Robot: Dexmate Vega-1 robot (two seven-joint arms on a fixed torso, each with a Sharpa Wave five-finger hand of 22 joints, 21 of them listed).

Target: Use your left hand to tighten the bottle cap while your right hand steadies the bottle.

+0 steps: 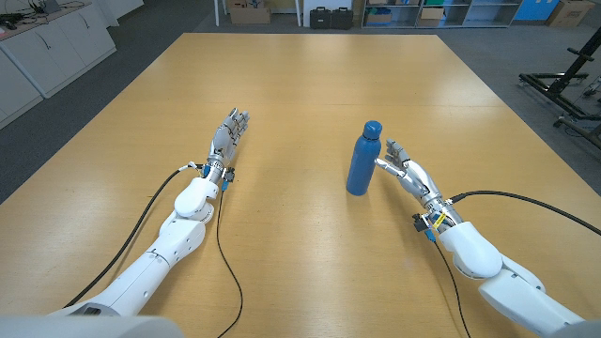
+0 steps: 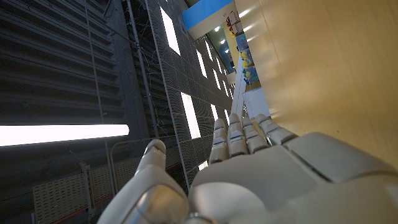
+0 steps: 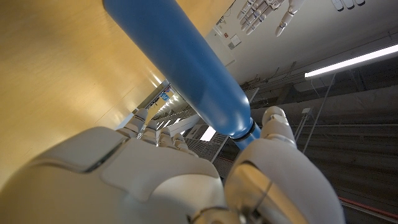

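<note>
The blue bottle stands upright on the counter, right of centre, well in from every edge. The right hand is beside it, fingers apart and just short of a grip. The left hand holds nothing, fingers extended, well apart to the left.

Risk: a nudge before the grip closes could topple this tall, narrow bottle. No open counter lies between hand and cap.
</note>
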